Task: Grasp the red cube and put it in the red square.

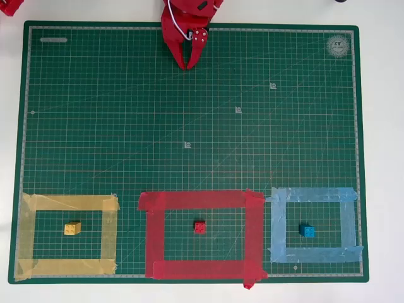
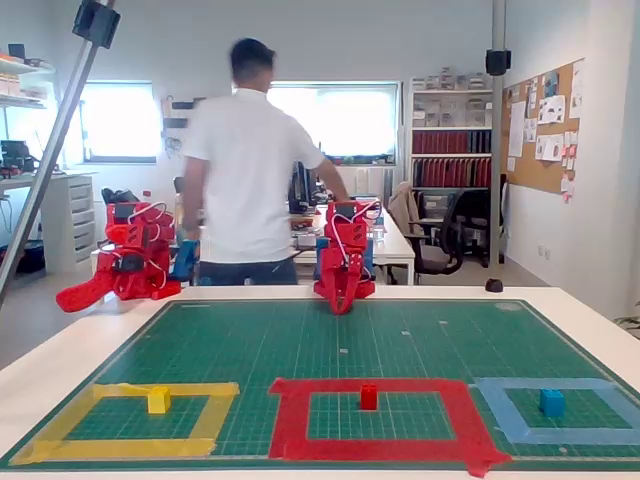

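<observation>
Red cube (image 1: 199,226) sits studs-up inside the red square (image 1: 158,233), near the middle of the taped outline, touching none of the tape. By position the task looks met already.

Jaws (image 1: 188,65) rest at the far edge of the green mat (image 1: 126,126), tips pointing down toward the mat, pressed together and holding nothing. Cube lies well apart from the jaws, almost straight ahead of them across the mat; in the fixed view it appears just in front of the arm (image 2: 343,262), nearer the camera.

Yellow block (image 1: 72,228) is far ahead of the jaws and off to the left in the overhead view, inside the yellow outline (image 1: 28,233). Blue cube (image 1: 307,230) is far ahead and off to the right, inside the light blue outline (image 1: 278,227). Both stand well clear of any straight line from jaws to red cube.

Judgement: if a grasp is needed, part the jaws before descending, come straight down over the cube, square to its faces, and avoid dragging it onto the tape. A person (image 2: 250,170) stands behind the tabletop (image 2: 60,350), back to the camera.
</observation>
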